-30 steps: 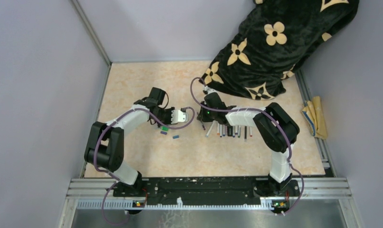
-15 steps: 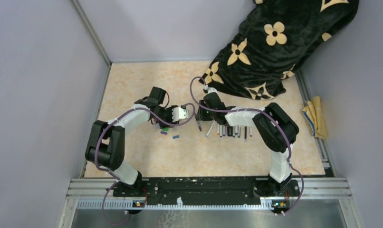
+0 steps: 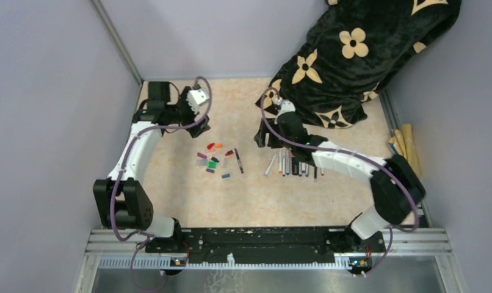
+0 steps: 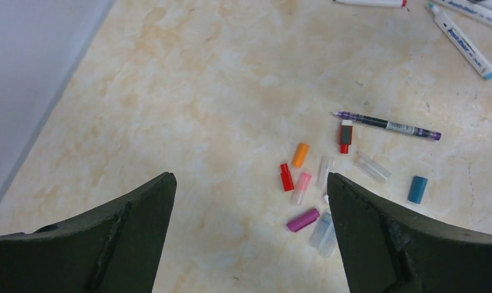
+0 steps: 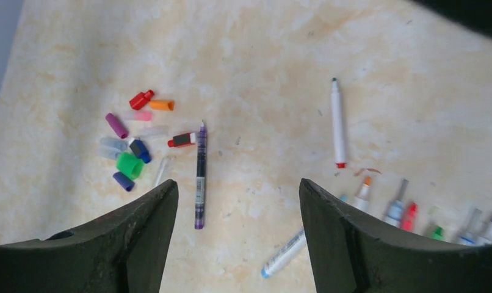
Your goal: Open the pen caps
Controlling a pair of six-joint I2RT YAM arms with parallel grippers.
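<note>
Caps (image 3: 212, 160) lie scattered on the table (image 3: 243, 201), a dark stick (image 3: 238, 161) just beside them, pens (image 3: 292, 166) rowed further right.

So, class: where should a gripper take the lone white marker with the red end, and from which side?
Grip the white marker mid-barrel, straight down from above, jaws across its width. It lies flat on the table with bare surface either side there; its red end nears the row of pens, and the other end narrows to a dark tip.
</note>
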